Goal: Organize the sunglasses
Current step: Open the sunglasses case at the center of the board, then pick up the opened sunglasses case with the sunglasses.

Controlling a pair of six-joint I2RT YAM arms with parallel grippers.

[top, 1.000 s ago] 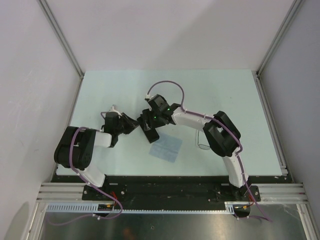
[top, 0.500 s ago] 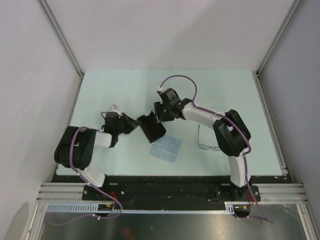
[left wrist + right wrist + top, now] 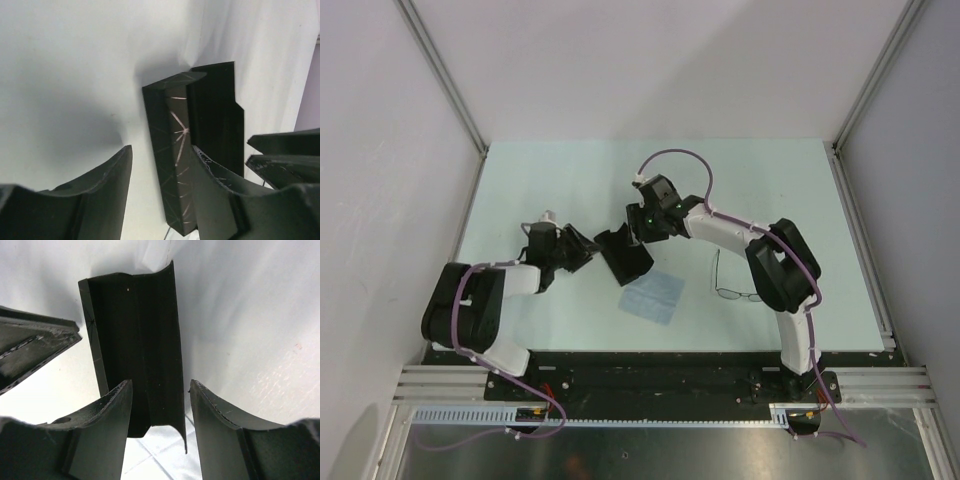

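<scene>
- The black case (image 3: 623, 256) lies open on the table (image 3: 550, 170), and I take it as my landmark; both of my grippers meet at it.
- My right wrist camera looks into the case (image 3: 135, 335), and all I see of its inside is bare dark lining.
- The sunglasses (image 3: 738, 294) are outside the case, flat on the table well to its right, with one temple arm pointing away from my bases.
- My left gripper (image 3: 583, 250) sits at the left side of the case with its fingers spread. My right gripper (image 3: 632, 234) sits at the far right side, also spread.
- In the left wrist view, the scratched outer face of the case (image 3: 170, 165) runs between my spread fingers (image 3: 95, 200). I cannot tell whether either finger touches it.
- In the right wrist view, one side wall of the case stands in the gap of my right gripper (image 3: 160, 387).
- The light blue cloth (image 3: 655, 295) lies just beside the near end of the case. Only the right wrist view shows that end overlapping the cloth (image 3: 155, 460).
- Only the top view shows the sunglasses; neither wrist camera catches them.
</scene>
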